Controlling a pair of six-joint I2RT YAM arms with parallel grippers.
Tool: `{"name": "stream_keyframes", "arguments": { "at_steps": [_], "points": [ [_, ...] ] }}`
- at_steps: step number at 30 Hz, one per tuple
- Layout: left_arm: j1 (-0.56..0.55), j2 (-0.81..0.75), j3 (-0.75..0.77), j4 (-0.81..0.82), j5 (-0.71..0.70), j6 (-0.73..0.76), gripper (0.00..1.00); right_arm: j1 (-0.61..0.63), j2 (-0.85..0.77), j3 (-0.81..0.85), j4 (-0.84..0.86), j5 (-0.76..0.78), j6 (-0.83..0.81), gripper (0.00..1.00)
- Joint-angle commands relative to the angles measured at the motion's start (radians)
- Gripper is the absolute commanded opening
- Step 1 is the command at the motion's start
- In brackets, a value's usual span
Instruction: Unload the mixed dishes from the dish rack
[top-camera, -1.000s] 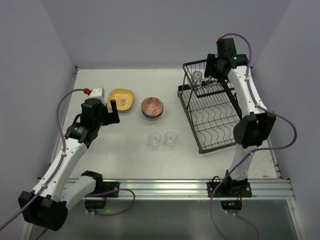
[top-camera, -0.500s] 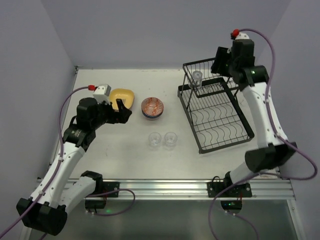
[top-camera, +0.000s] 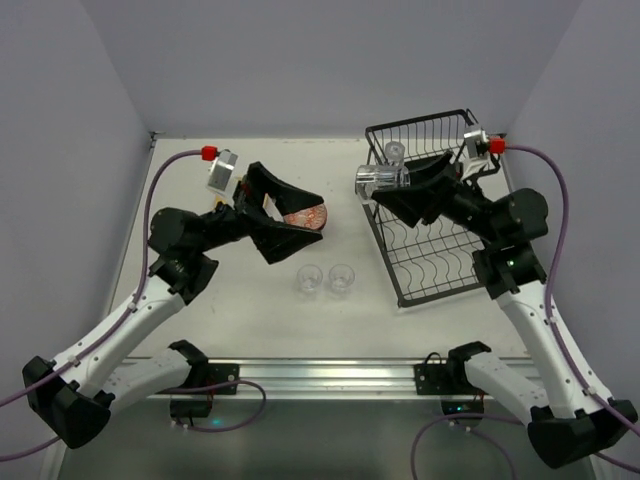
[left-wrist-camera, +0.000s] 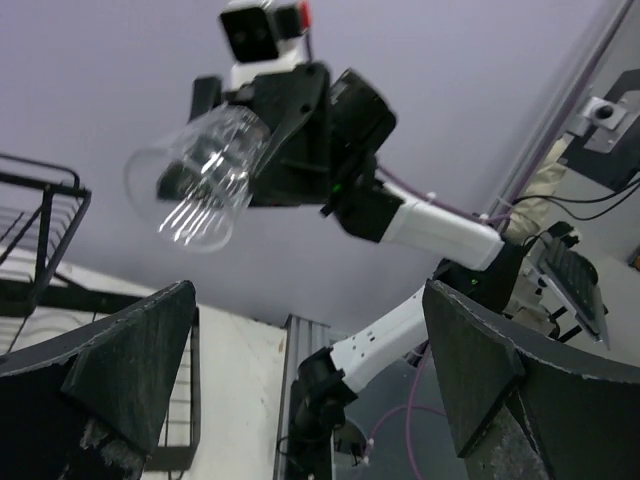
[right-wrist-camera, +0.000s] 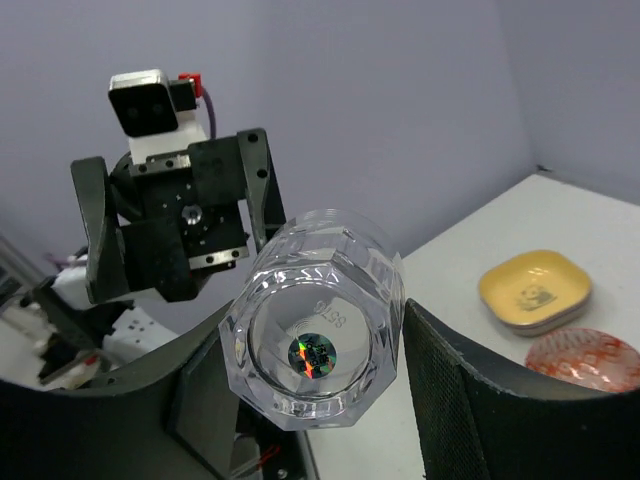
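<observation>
My right gripper (top-camera: 390, 190) is shut on a clear drinking glass (top-camera: 372, 180) and holds it on its side, high above the left edge of the black wire dish rack (top-camera: 432, 240). In the right wrist view the glass (right-wrist-camera: 315, 350) sits base-on between my fingers (right-wrist-camera: 470, 400). Another glass (top-camera: 394, 152) stands in the rack's upper shelf. My left gripper (top-camera: 320, 218) is open and empty, raised above the reddish-pink bowl (top-camera: 303, 214), and faces the held glass (left-wrist-camera: 195, 195). The right gripper also shows in the left wrist view (left-wrist-camera: 310, 380).
Two clear glasses (top-camera: 310, 279) (top-camera: 341, 277) stand on the table in front of the bowl. A yellow plate (right-wrist-camera: 535, 290) lies beside the reddish-pink bowl (right-wrist-camera: 585, 360) in the right wrist view. The rack's lower tray (top-camera: 440, 255) holds nothing that I can see.
My right gripper has come away from the rack's upper shelf with a glass, swinging left and up. My left arm has risen and turned right over the bowl and plate.
</observation>
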Motion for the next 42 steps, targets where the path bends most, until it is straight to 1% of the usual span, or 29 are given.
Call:
{"name": "stream_keyframes", "arguments": {
  "at_steps": [1,2,6,12,15,16,17,23,24,25,26,27,29,30,31,32,33,34,38,39,40,41,42],
  "points": [
    [-0.016,0.007,0.022,0.242,-0.044,-0.118,1.00,0.017,0.029,-0.037,0.388,-0.186,0.205,0.02],
    [-0.019,0.015,0.013,0.291,-0.038,-0.131,1.00,0.025,0.034,-0.041,0.425,-0.196,0.214,0.02],
    [-0.030,0.056,0.016,0.335,-0.040,-0.177,0.99,0.046,0.054,-0.067,0.531,-0.225,0.270,0.02],
    [-0.052,0.113,0.033,0.391,-0.040,-0.217,0.93,0.071,0.083,-0.072,0.587,-0.243,0.287,0.02],
    [-0.061,0.134,0.042,0.431,-0.040,-0.236,0.86,0.080,0.092,-0.075,0.573,-0.227,0.261,0.02],
    [-0.070,0.145,0.056,0.437,-0.038,-0.237,0.78,0.082,0.094,-0.083,0.571,-0.219,0.253,0.02],
    [-0.075,0.150,0.064,0.437,-0.037,-0.237,0.75,0.082,0.092,-0.083,0.570,-0.211,0.248,0.02],
    [-0.098,0.182,0.082,0.444,-0.030,-0.245,0.72,0.085,0.120,-0.057,0.551,-0.202,0.207,0.03],
    [-0.098,0.186,0.082,0.444,-0.030,-0.245,0.70,0.085,0.131,-0.052,0.550,-0.206,0.205,0.03],
    [-0.099,0.192,0.084,0.444,-0.032,-0.247,0.65,0.092,0.137,-0.042,0.550,-0.214,0.205,0.03],
    [-0.099,0.197,0.087,0.444,-0.035,-0.247,0.62,0.098,0.143,-0.037,0.548,-0.219,0.199,0.03],
    [-0.099,0.208,0.090,0.444,-0.037,-0.248,0.54,0.108,0.154,-0.032,0.544,-0.223,0.192,0.03],
    [-0.099,0.219,0.102,0.444,-0.035,-0.251,0.47,0.134,0.160,-0.020,0.512,-0.219,0.149,0.03],
    [-0.101,0.229,0.107,0.444,-0.034,-0.253,0.34,0.140,0.158,-0.020,0.501,-0.211,0.136,0.03],
    [-0.099,0.232,0.110,0.444,-0.032,-0.254,0.28,0.144,0.157,-0.025,0.499,-0.205,0.129,0.03],
    [-0.099,0.235,0.111,0.444,-0.035,-0.254,0.13,0.144,0.157,-0.038,0.511,-0.191,0.130,0.03],
    [-0.099,0.235,0.111,0.437,-0.040,-0.251,0.05,0.144,0.157,-0.041,0.521,-0.188,0.133,0.03],
    [-0.099,0.234,0.111,0.419,-0.049,-0.247,0.00,0.146,0.158,-0.041,0.528,-0.190,0.133,0.03],
    [-0.099,0.214,0.110,0.349,-0.076,-0.192,0.00,0.148,0.154,-0.055,0.544,-0.185,0.130,0.04],
    [-0.099,0.205,0.105,0.333,-0.086,-0.175,0.00,0.148,0.151,-0.057,0.532,-0.181,0.121,0.14],
    [-0.099,0.191,0.105,0.257,-0.118,-0.149,0.00,0.149,0.142,-0.057,0.492,-0.173,0.095,0.27],
    [-0.099,0.156,0.105,0.197,-0.145,-0.076,0.00,0.148,0.134,-0.061,0.470,-0.145,0.081,0.67],
    [-0.099,0.134,0.123,0.016,-0.234,-0.028,0.00,0.144,0.123,-0.072,0.444,-0.124,0.063,0.91]
  ]
}}
